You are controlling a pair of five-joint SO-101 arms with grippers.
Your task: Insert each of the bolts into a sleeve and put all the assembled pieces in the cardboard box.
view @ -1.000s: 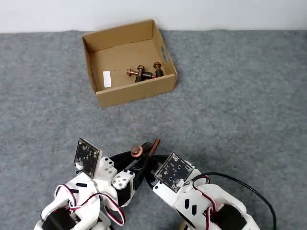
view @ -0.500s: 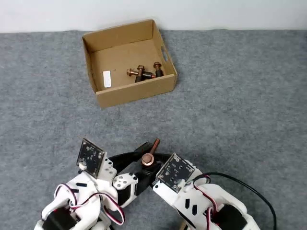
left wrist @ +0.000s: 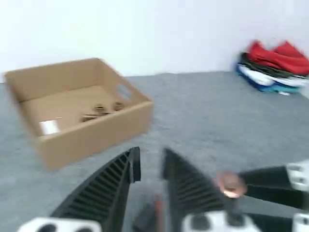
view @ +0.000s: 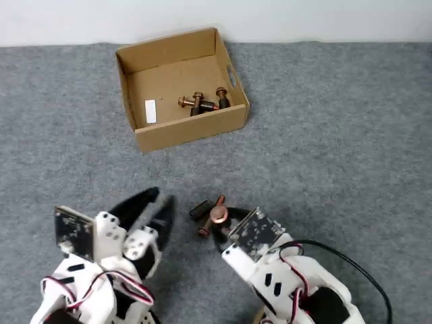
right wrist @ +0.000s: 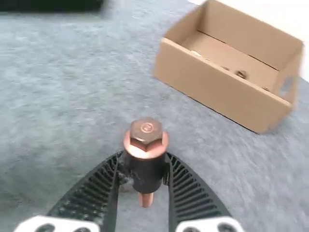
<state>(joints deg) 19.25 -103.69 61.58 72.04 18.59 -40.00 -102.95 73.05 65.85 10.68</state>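
Note:
My right gripper [view: 216,223] is shut on a copper bolt [right wrist: 145,139] that stands head up in a black sleeve [right wrist: 145,174], low over the grey carpet. The bolt's head [view: 218,214] faces the high camera. A black piece [view: 198,210] sits just left of it; I cannot tell whether it is a loose sleeve. My left gripper [view: 159,201] is open and empty, a short way left of the bolt. The cardboard box [view: 189,131] stands at the back and holds several assembled bolts [view: 200,102].
A black cable [view: 351,266] curves beside the right arm. A pile of folded clothes [left wrist: 275,67] lies far off by the white wall. Open carpet lies between the arms and the box [right wrist: 217,94].
My left gripper opened and drew back to the left. The bolt stays in my right gripper, which shifted slightly to the right.

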